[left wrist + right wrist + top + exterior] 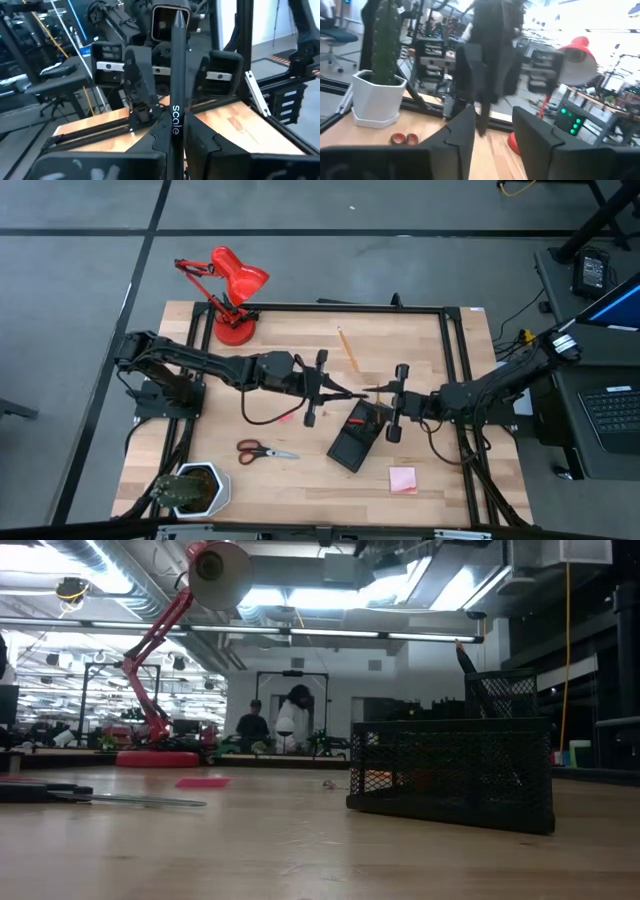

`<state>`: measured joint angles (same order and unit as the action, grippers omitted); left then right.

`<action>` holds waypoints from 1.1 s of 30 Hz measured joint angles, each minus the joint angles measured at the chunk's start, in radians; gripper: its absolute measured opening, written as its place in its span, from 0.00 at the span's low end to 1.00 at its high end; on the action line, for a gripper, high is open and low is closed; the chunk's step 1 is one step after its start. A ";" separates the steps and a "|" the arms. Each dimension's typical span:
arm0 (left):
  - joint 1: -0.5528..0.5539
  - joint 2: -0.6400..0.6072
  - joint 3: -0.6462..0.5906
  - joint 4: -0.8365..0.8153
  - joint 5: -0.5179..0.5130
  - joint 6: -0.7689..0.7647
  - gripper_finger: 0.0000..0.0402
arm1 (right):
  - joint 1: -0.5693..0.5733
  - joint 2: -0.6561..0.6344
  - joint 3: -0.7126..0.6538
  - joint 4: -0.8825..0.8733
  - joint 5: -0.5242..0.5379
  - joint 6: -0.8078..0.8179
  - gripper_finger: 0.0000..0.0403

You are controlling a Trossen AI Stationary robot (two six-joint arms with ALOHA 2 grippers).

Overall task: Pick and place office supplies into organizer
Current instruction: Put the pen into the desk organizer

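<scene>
Black and slim, the pen [177, 75] sat clamped between my left claw's [335, 392] nearly closed fingers at the centre of the overhead frame, its tip reaching toward my right claw [385, 393]. The right claw's fingers [462, 132] stood parted with nothing in them, facing the left, just above the mesh organizer [357, 436]. A pencil [347, 348] lay above centre, the scissors [265, 451] lower left, a pink pad [403, 479] lower right, a lamp [232, 292] upper left.
</scene>
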<state>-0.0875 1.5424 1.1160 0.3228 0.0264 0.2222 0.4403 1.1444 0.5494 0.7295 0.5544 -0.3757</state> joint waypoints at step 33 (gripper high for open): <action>-0.010 0.020 0.001 -0.016 -0.061 0.054 0.08 | 0.002 0.081 0.138 -0.085 0.023 -0.078 0.07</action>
<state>-0.0975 1.5620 1.1168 0.3071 -0.0351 0.2758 0.4422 1.2255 0.6870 0.6444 0.5777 -0.4535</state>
